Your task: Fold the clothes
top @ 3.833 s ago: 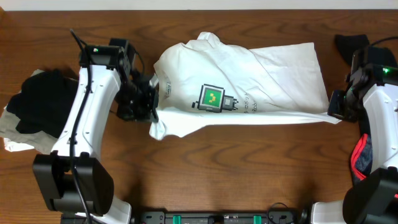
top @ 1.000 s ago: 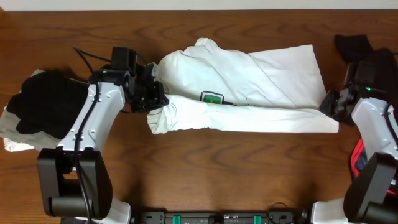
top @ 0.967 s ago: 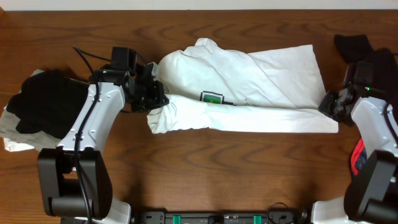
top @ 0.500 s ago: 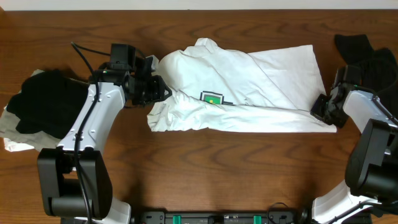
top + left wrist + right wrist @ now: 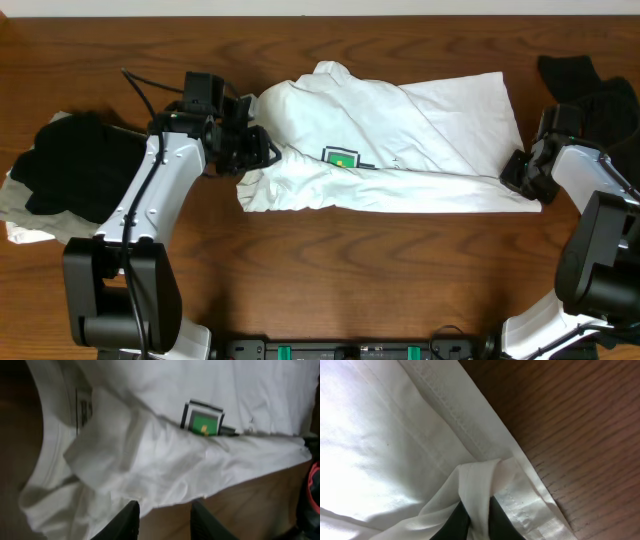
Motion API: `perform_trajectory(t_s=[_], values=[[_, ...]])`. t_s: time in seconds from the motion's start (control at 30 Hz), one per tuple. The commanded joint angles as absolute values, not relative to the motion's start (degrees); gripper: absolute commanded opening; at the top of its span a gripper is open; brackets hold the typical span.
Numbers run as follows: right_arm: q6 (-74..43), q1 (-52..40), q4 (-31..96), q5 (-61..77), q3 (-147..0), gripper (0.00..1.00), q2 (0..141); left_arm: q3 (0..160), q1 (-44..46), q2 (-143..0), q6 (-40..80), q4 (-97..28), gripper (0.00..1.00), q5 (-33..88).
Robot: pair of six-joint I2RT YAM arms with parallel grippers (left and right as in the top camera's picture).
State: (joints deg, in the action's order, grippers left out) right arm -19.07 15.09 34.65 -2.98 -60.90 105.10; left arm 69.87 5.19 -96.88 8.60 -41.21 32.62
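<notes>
One white T-shirt (image 5: 430,120), two black garments (image 5: 70,175) (image 5: 590,85) — two robot arms (image 5: 150,210) (image 5: 600,190)

The large white cloth T-shirt (image 5: 400,140) is lying bunched directly beneath and ahead of the left end effector (image 5: 258,152), barring any low pass there. Beyond its hem, the bare brown wooden worktop (image 5: 300,260) is lying free. A black cloth heap (image 5: 70,175) is sitting behind this end effector. At the right end effector (image 5: 518,178), a white fold is filling the gap between the fingers (image 5: 454,522). Open worktop is lying just beside them, with a dark crumpled garment (image 5: 590,85) crowding the outer side.
</notes>
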Motion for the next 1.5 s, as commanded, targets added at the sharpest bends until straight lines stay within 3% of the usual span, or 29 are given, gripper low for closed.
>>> perform_trajectory(t_s=[0.0, 0.33, 0.5, 1.07, 1.13, 1.3, 1.47], values=[[-19.2, 15.3, 34.4, -2.9, -60.8, 0.11, 105.5, 68.5, 5.6, -97.6, 8.3, -42.0, 0.35, 31.4], [-18.2, 15.3, 34.9, -2.9, -60.8, 0.12, 105.5, 64.0, 5.6, -100.7, 8.7, -36.5, 0.46, 24.1], [-18.2, 15.3, 35.4, -2.9, -60.8, 0.11, 105.5, 64.0, 5.6, -101.0, 10.4, -34.8, 0.59, 21.1], [-18.2, 15.3, 35.6, -2.9, -60.8, 0.12, 105.5, 64.0, 5.6, -105.6, 11.7, -26.4, 0.59, 23.0], [-18.2, 15.3, 35.6, -2.9, -60.8, 0.11, 105.5, 64.0, 5.6, -105.6, 11.7, -26.0, 0.55, 24.9], [-18.2, 15.3, 35.6, -2.9, -60.8, 0.11, 105.5, 64.0, 5.6, -105.5, 11.7, -25.0, 0.33, 27.2], [-18.2, 15.3, 35.7, -2.9, -60.8, 0.12, 105.5, 64.0, 5.6, -105.4, 11.7, -25.1, 0.06, 28.8]])
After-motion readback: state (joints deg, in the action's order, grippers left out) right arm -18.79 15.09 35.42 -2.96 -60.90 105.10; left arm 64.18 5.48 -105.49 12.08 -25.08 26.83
